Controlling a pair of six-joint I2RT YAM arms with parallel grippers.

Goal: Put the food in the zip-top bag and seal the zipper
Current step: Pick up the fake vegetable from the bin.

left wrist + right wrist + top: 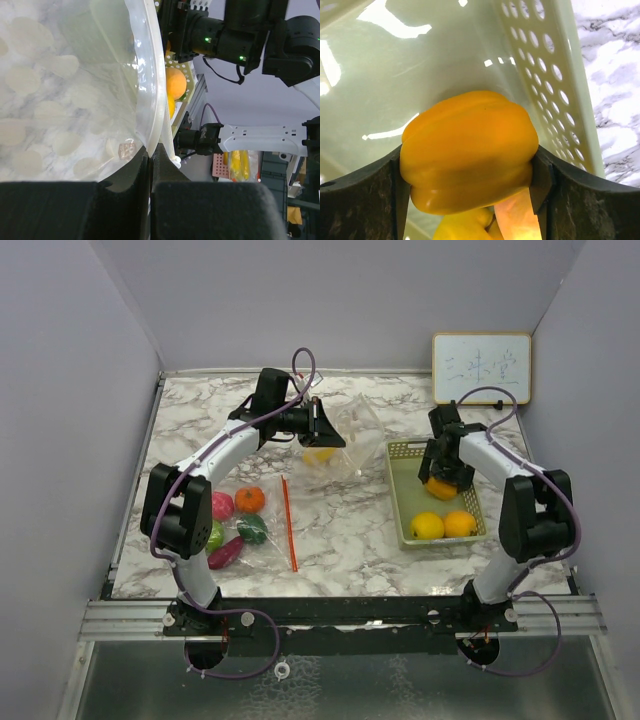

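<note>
Now clamping pepper (pixel 470 150) in right gripper (pixel 441 480) over basket (pixel 398 502) at right, pinching bag (pixel 358 430) rim in left gripper (pixel 324 430); next, opening right gripper.

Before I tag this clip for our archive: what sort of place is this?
Probably a robotics lab test cell, not a kitchen: plain grey partition walls enclose a marble-patterned table, and a small whiteboard stands at the back.

The table (pixel 350 530) has a smooth, marble-patterned top, the zip-top bag (pixel 75 75) is thin, clear, creased plastic film, the basket (pixel 555 75) is rigid, perforated, glossy plastic, the yellow pepper (pixel 470 145) is smooth and glossy, and the front rail (pixel 120 622) is bare, matt metal.
</note>
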